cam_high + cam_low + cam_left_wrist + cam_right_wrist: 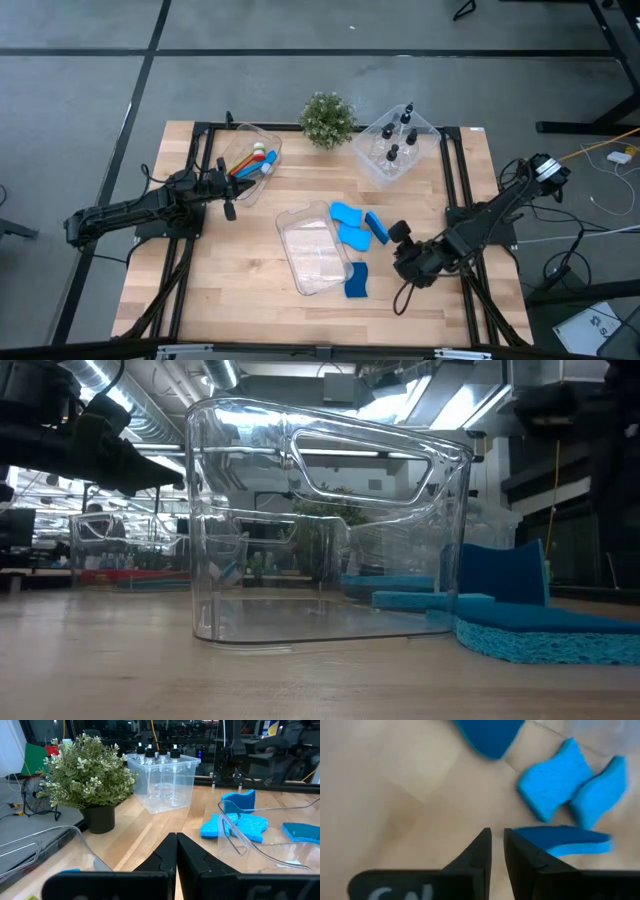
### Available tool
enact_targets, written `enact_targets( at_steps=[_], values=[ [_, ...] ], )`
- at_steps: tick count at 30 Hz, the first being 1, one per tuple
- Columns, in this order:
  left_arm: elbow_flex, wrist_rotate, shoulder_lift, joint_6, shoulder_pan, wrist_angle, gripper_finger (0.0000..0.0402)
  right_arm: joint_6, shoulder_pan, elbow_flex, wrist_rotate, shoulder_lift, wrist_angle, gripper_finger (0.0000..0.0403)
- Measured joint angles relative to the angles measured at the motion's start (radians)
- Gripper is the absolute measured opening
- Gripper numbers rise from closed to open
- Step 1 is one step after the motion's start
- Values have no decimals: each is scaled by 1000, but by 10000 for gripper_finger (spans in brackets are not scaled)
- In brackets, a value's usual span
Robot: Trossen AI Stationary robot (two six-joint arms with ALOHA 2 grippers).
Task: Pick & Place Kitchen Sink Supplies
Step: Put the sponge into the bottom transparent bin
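Observation:
Several bright blue sponge pieces lie flat on the wooden table right of a clear bin, and one more lies near its front corner. A darker blue piece stands on edge among them. My right gripper hangs slanting down just right of that piece, its fingers a narrow gap apart with bare table between them. The piece's edge shows beside one finger; whether they touch I cannot tell. Black-capped bottles stand in a far bin, and brushes lie in another. My left gripper waits shut and level near the brush bin.
A small potted plant stands at the far edge between the brush bin and the bottle bin. The middle bin fills the low view. Bare wood lies along the table's near edge and left front.

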Motion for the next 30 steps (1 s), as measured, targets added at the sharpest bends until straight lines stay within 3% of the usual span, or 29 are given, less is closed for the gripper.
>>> enact_targets(
  at_steps=[6,9,16,22,30],
  values=[
    [0,0,0,0,0,0,2,-298,0,58,224,134,-73,51],
    [0,0,0,0,0,0,2,-276,0,60,256,176,-49,51],
    [0,0,0,0,0,0,2,-265,0,60,190,237,15,51],
    [0,0,0,0,0,0,2,-91,0,59,388,241,-22,51],
    [0,0,0,0,0,0,2,-233,59,59,374,241,-43,51]
  ],
)
